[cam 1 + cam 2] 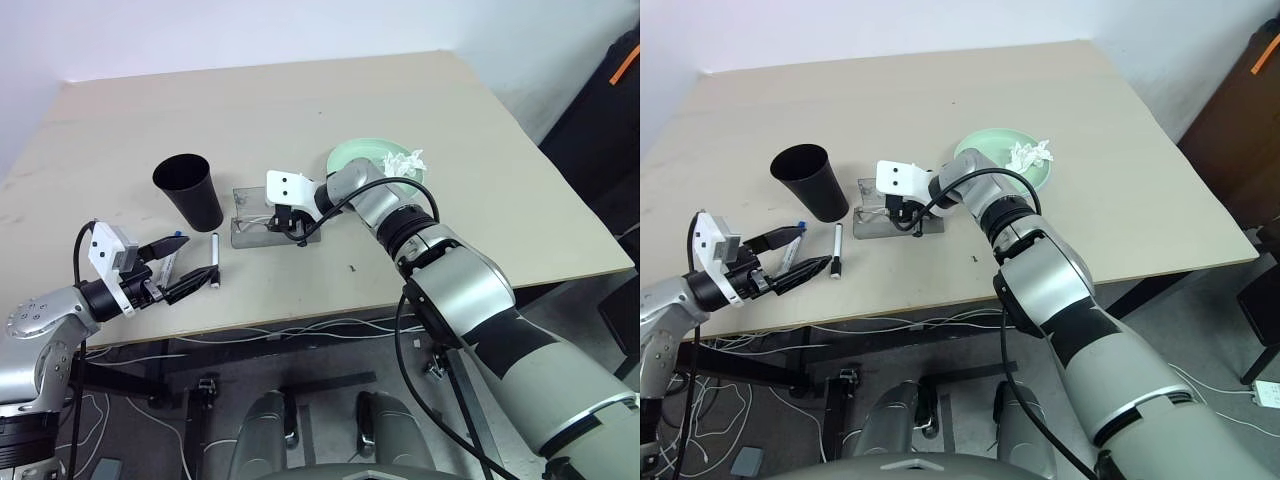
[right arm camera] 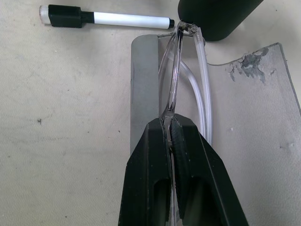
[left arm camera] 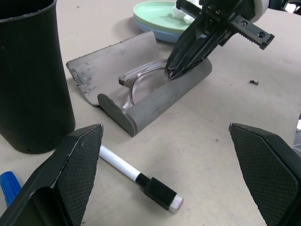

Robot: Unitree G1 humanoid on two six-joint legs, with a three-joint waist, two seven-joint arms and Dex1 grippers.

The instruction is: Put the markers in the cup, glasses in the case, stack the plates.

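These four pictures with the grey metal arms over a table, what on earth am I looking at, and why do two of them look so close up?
It is a humanoid robot with two arms, each ending in a gripper of two black fingers. The two wide pictures come from cameras in its head, looking down over a beige table. The two close ones come from a camera on each wrist, so black fingers rise into them.

On the table stand a black cup and an open grey case. Beside them lie a black-capped marker and a blue-capped marker. Farther back are stacked plates with a crumpled tissue on top.

The right gripper is shut on the glasses, holding them in the open case. The left gripper is open, near the markers.
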